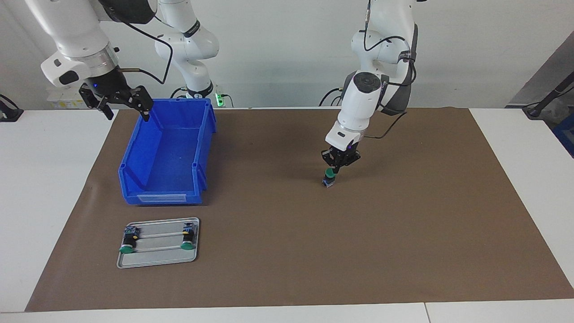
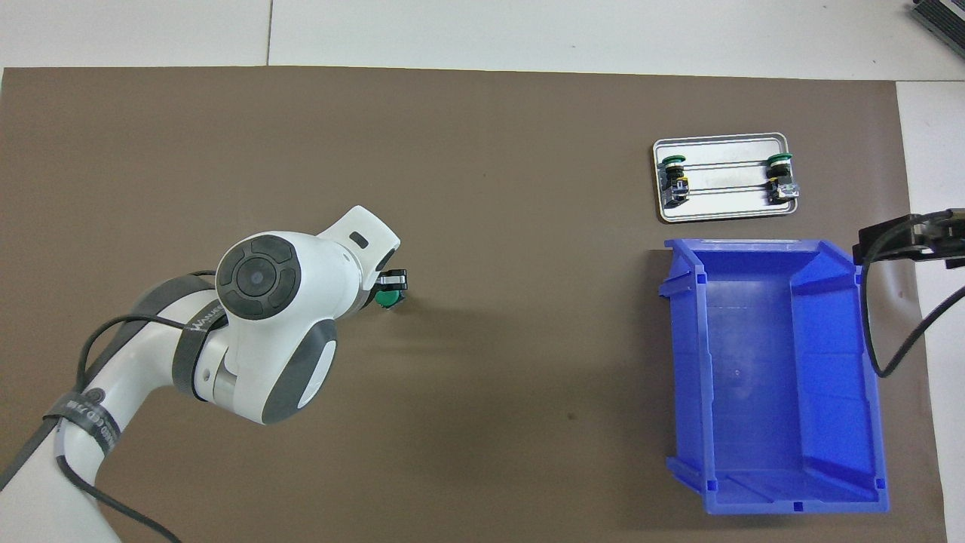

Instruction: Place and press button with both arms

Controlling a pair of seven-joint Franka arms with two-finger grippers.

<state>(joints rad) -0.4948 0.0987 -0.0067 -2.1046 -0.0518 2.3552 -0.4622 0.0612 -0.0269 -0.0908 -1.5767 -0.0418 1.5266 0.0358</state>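
Button (image 1: 329,177) hangs over mid-mat, green cap up, placing not yet done, left gripper (image 1: 337,169) closed and holding it by the cap. Right gripper (image 1: 120,104) waits open over the blue bin's (image 1: 179,134) edge; its press is still to come.

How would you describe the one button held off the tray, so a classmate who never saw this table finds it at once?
Start at the brown mat, then find the left gripper over its middle. Under its shut fingertips hangs the button, green cap up. The two other buttons lie on the metal tray beside the blue bin.
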